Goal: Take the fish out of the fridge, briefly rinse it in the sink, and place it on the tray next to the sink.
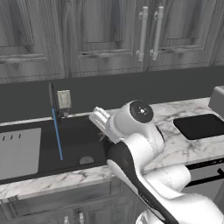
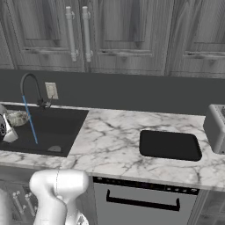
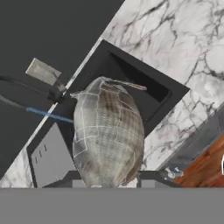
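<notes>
The hand (image 3: 109, 186) is clamped on the fish (image 3: 108, 133), holding it over the sink (image 1: 74, 144) beside the running water (image 1: 57, 135) (presumably for rinsing).

A silvery-grey scaled fish (image 3: 108, 135) is clamped between the finger tips of the gripper (image 3: 109, 183), above the deep black sink (image 1: 74, 144) in white marble. A thin blue stream of water runs into the sink. A flat black tray (image 2: 169, 145) lies on the counter right of it.
</notes>
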